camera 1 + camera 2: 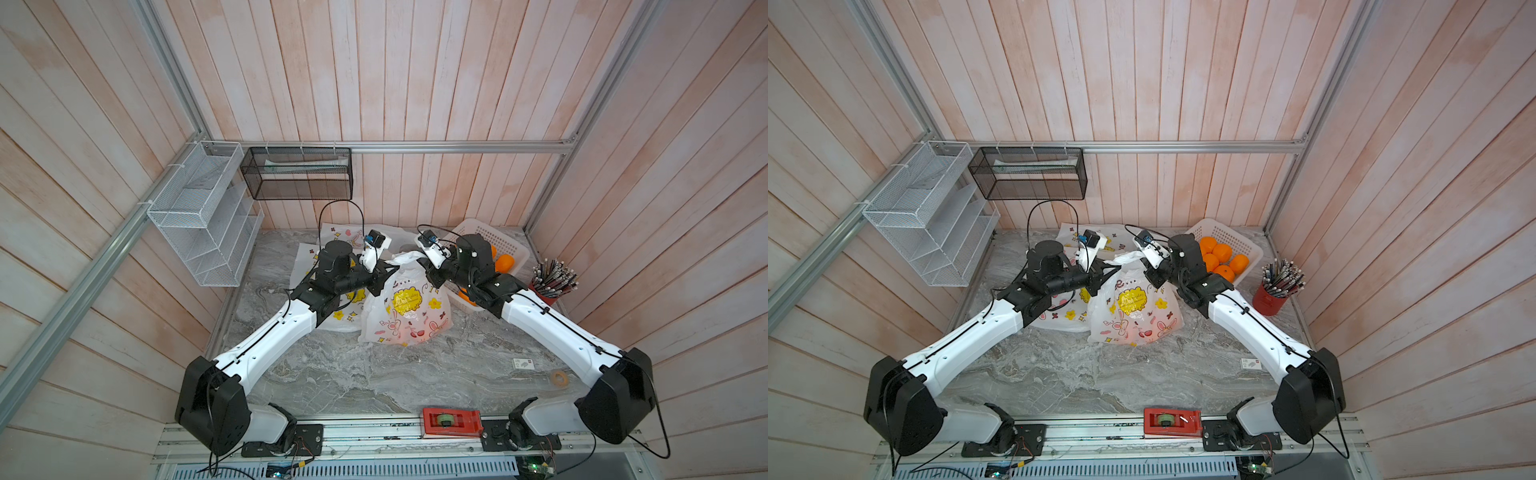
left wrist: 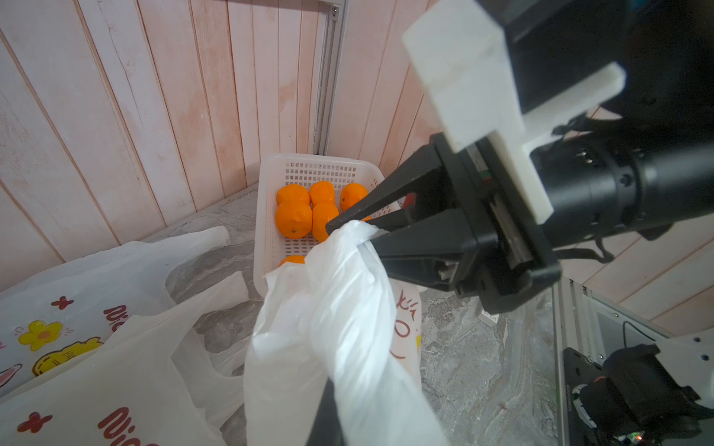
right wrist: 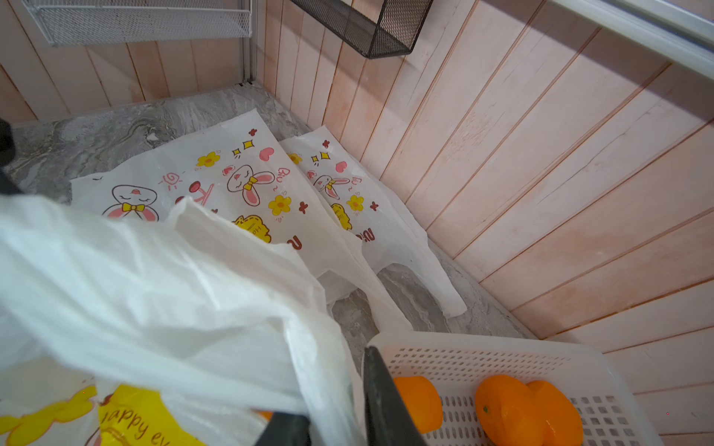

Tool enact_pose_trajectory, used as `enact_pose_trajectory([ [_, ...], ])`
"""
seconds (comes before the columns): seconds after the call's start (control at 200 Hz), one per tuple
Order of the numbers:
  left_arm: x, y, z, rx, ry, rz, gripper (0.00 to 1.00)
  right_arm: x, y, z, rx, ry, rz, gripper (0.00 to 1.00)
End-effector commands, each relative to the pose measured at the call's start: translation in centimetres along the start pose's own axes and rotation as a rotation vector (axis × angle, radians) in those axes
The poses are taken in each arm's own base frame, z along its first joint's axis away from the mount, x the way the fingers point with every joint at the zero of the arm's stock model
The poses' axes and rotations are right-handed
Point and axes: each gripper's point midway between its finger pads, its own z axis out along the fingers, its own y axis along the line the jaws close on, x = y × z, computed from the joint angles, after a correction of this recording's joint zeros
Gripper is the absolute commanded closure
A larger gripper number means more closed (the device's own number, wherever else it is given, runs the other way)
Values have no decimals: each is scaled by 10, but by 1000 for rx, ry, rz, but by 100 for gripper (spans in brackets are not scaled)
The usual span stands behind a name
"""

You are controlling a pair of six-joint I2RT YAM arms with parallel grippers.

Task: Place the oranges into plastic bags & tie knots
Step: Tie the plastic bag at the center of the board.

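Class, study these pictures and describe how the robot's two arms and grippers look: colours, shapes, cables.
The left arm and right arm have white shells, bulky black joints and thin black cables clipped along them. The left gripper and right gripper have black tapering fingers, with white camera brackets at the wrists.

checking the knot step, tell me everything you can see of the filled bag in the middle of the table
The filled bag is thin, translucent white plastic printed with bunnies, yellow flowers and a yellow label. It sits bulging on the marble table, an orange glow showing through near its base. Its top is gathered into a twisted handle, stretched between the left gripper and the right gripper, only the left one shut on it. No finished knot shows.
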Motion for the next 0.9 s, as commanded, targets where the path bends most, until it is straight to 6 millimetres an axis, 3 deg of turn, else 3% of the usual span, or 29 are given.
enact_pose_trajectory([
  [0.0,-13,-4,-2,18,-23,-4,100,-23,-4,0,9,-89,35,76],
  [0.1,-14,-4,-2,17,-30,-12,100,-30,3,5,-19,-135,53,75],
  [0.315,-22,5,-4,-38,-58,-5,100,-35,27,18,-116,-174,55,60],
  [0.505,-23,19,-10,-136,-61,-10,100,-29,29,26,-121,-160,56,57],
  [0.68,-26,18,-12,-137,-71,-4,100,-27,32,34,-139,-156,57,53],
  [0.89,-26,16,-14,-131,-74,-2,100,-21,33,43,-142,-142,63,41],
])
